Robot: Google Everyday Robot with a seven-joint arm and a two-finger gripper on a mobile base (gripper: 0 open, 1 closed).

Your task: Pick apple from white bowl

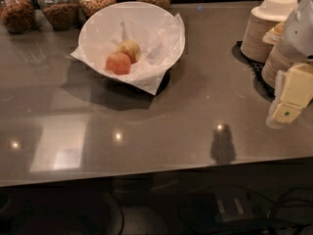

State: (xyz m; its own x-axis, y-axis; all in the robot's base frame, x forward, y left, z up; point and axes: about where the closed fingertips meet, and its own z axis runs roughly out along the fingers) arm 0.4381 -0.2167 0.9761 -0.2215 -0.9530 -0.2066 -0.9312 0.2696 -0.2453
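Approach phase: apple [118, 63] in white bowl [98, 22] sits well left of the tool [288, 101]. Its grip is open. Next, reach across.

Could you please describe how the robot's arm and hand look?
At the right edge, the hand is blocky and pale yellow, with a small dark-green dot on its lower piece. Above it, the arm has a smooth, rounded light-grey shell. No cables are visible.

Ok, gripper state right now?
Gripper: fully open; it sits at the right edge, far from the apple, which lies in the bowl.
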